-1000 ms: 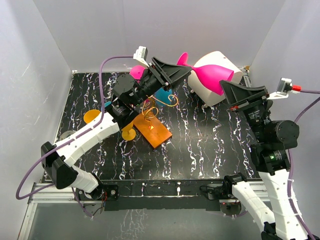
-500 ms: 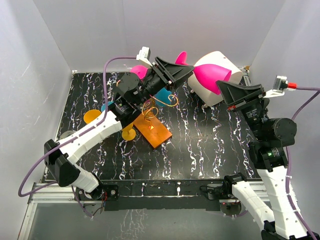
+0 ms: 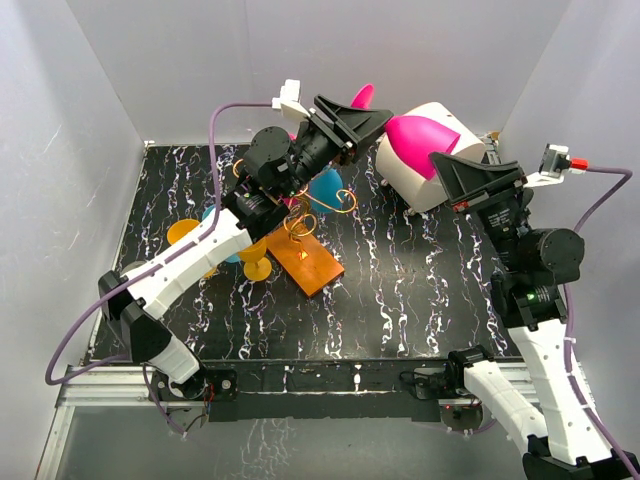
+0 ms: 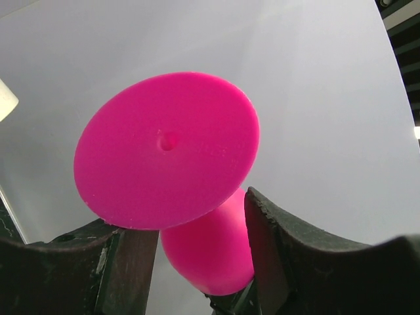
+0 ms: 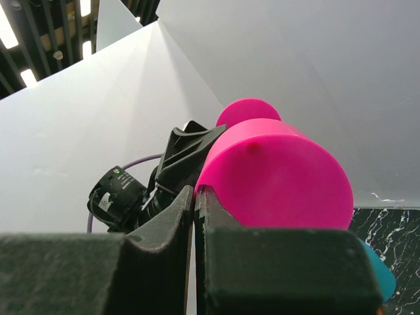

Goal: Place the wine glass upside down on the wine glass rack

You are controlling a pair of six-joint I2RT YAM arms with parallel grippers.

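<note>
The pink wine glass (image 3: 420, 135) is held in the air on its side, above the back of the table. Its foot (image 3: 362, 97) points left and its bowl points right. My left gripper (image 3: 385, 122) is partly closed on the narrow end of the bowl. In the left wrist view (image 4: 202, 216) the foot (image 4: 167, 144) fills the frame above the fingers. My right gripper (image 3: 445, 165) is shut on the bowl's rim, as the right wrist view (image 5: 197, 190) shows beside the bowl (image 5: 275, 177). The wine glass rack (image 3: 312, 208), gold wire on an orange base (image 3: 310, 265), stands below my left arm.
A teal glass (image 3: 326, 186) hangs at the rack. Another teal glass (image 3: 212, 214) and two orange glasses (image 3: 183, 233) (image 3: 257, 268) stand left of the rack. A white rounded object (image 3: 402, 178) sits at the back right, behind the pink bowl. White walls enclose the table.
Both grippers and the pink glass have moved slightly together toward the back wall. The left gripper has tilted further up.
</note>
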